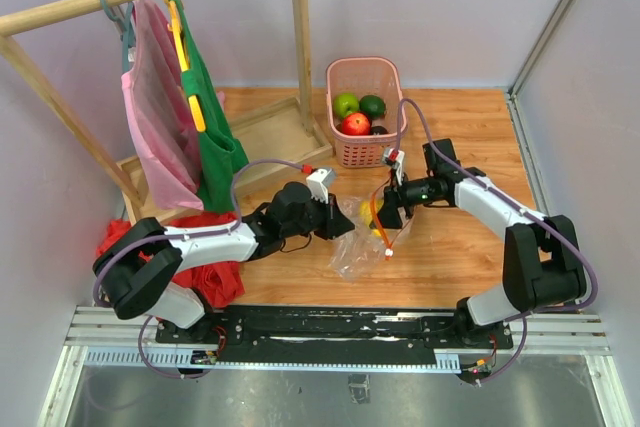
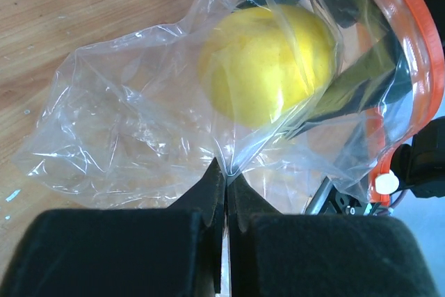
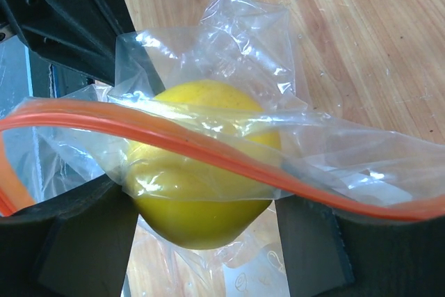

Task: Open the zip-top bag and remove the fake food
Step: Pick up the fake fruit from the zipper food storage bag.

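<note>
Zip-top bag [image 2: 125, 119] open, other fruits [image 1: 355, 124] in the upper-centre pink basket [image 1: 345, 155]; left jaws pinch the bag's film, right jaws clasp the remaining yellow fruit [image 3: 201, 203].

Clear, crinkly bag [image 2: 125, 123] with an orange-red zip strip [image 3: 208, 145], holding a yellow fruit [image 2: 268, 64]. Pink lattice basket [image 1: 360, 154] at the wood-grain table's [image 1: 450, 257] far edge holds fruits [image 1: 355, 124]: light green, dark green, red, possibly dark purple.

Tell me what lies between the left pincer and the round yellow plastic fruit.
Only crinkled film of the clear orange-zipped plastic bag, pinched by the left pincer; the left wrist view shows it.
</note>
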`<state>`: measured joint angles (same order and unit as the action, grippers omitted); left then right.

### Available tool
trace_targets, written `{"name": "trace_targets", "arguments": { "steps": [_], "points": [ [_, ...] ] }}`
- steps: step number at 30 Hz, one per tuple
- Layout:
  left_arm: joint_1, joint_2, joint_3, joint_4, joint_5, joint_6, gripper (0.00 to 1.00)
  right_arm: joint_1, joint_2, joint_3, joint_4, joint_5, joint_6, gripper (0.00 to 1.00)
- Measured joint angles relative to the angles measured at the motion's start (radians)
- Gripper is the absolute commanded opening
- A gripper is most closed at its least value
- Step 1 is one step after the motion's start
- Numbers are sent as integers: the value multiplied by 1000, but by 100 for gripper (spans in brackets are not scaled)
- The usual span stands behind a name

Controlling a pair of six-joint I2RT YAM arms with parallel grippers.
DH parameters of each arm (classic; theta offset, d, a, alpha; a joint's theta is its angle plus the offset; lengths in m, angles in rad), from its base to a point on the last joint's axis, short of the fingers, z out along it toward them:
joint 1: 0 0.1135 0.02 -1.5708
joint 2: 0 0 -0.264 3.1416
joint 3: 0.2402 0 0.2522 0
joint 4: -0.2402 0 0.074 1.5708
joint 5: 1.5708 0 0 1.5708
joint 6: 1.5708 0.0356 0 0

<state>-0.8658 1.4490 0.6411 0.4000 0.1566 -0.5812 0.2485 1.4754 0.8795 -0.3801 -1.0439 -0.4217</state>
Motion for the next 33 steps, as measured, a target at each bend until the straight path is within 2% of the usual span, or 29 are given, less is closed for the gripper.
{"name": "trace_targets", "arguments": {
  "steps": [5,9,11,14,16,20,24,27,33],
  "points": [
    [23,4,-34,42,39,-33,0,-9,0,-6,-1,4,-3,19],
    [33,41,-36,45,69,-49,0,10,0,-16,-4,109,-27,23],
    [36,73,-35,43,86,-53,0,37,0,-17,-7,169,-37,35],
    [42,129,-19,33,110,-54,0,78,0,-17,-10,255,-53,61],
    [44,151,-8,26,119,-54,0,89,0,-17,-10,302,-58,75],
    [47,159,-2,-5,119,-50,0,93,-2,-21,-9,378,-59,89],
    [58,178,-25,-52,118,-49,0,92,-7,-26,16,468,-47,96],
    [59,191,-33,-58,126,-52,0,92,-7,-26,24,498,-45,96],
    [59,204,-33,-55,145,-52,0,93,-19,-42,50,393,-29,93]
  ]
}}
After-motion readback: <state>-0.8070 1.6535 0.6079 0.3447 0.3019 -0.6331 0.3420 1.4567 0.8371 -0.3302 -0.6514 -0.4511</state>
